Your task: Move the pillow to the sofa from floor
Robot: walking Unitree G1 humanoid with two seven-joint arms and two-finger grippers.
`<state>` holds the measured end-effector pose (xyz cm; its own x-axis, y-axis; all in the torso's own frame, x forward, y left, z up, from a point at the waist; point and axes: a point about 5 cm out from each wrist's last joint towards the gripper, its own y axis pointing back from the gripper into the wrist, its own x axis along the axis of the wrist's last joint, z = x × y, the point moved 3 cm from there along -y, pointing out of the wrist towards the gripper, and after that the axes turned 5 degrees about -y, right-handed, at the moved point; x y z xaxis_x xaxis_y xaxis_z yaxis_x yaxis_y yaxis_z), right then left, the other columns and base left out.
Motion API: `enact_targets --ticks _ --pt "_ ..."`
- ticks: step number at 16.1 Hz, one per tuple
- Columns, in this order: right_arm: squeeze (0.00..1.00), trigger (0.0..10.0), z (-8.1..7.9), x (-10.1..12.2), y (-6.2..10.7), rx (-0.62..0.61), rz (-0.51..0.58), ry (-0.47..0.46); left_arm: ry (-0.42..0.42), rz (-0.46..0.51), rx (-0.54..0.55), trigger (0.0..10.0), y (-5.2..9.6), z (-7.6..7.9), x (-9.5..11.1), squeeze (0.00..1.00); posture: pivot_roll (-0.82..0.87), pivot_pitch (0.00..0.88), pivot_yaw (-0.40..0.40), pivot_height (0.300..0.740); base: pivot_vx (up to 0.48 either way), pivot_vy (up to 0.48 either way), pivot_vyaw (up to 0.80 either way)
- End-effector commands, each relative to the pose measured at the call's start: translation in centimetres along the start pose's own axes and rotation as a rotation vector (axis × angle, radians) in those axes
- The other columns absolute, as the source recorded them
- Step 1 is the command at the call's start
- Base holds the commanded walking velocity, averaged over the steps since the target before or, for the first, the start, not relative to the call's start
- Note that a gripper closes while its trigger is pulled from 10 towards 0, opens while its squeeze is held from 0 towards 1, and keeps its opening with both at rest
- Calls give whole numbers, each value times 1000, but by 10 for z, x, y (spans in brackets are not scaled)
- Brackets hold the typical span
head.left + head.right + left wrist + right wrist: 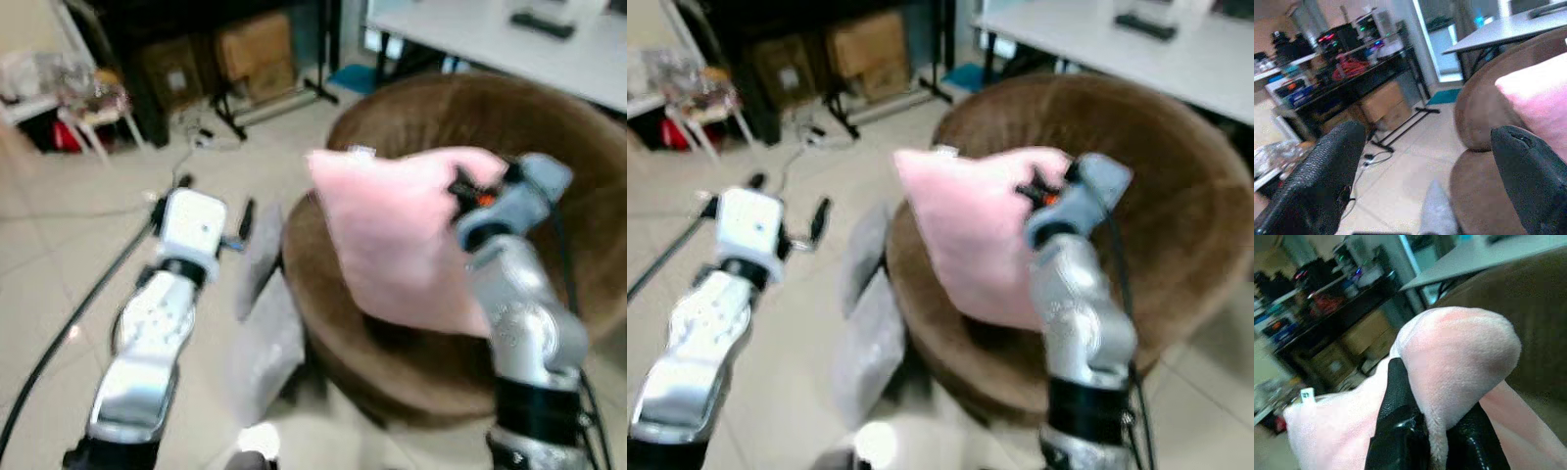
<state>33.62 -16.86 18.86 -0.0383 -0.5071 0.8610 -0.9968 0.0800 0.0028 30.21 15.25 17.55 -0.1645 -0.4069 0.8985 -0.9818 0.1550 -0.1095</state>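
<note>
One right tool (1435, 440) pinches pink pillow (402, 240) above brown sofa (549, 137)

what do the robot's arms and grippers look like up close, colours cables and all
Both arms are shiny silver segmented tubes with black joint bands. The left gripper sits on a white boxy wrist block, with long, black, textured fingers. The right gripper has a blue-grey wrist housing with an orange spot, and a black cable runs down that arm.
</note>
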Motion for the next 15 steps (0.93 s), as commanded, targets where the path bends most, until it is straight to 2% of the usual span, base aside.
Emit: enact_targets --ticks 1,2,5,8,9,13,15 --pt "0 10000 -24 23 2 87 97 -20 -25 -11 14 10000 0 -6 -3 0 7 0 42 740 0 -337 0" --pt "0 10000 -25 23 2 88 99 -20 -26 -11 13 10000 0 -6 -3 0 7 0 42 740 0 -337 0" --pt "0 10000 -40 31 3 149 113 -23 -35 -9 12 10000 1 -7 -3 0 10 0 43 740 0 -335 0" --pt "0 10000 -53 37 4 206 124 -46 3 4 23 10000 -1 -9 0 0 9 0 43 740 0 0 0" --pt "0 10000 -54 37 5 211 123 -47 -9 10 27 10000 -1 -10 1 0 10 0 40 740 0 0 0" --pt "0 10000 -53 32 2 210 93 -32 49 26 -1 10000 -1 -8 4 0 14 0 33 740 66 0 0" --pt "0 10000 -56 30 1 226 80 -19 49 25 -2 10000 -1 -8 3 0 17 0 29 740 270 0 -759"
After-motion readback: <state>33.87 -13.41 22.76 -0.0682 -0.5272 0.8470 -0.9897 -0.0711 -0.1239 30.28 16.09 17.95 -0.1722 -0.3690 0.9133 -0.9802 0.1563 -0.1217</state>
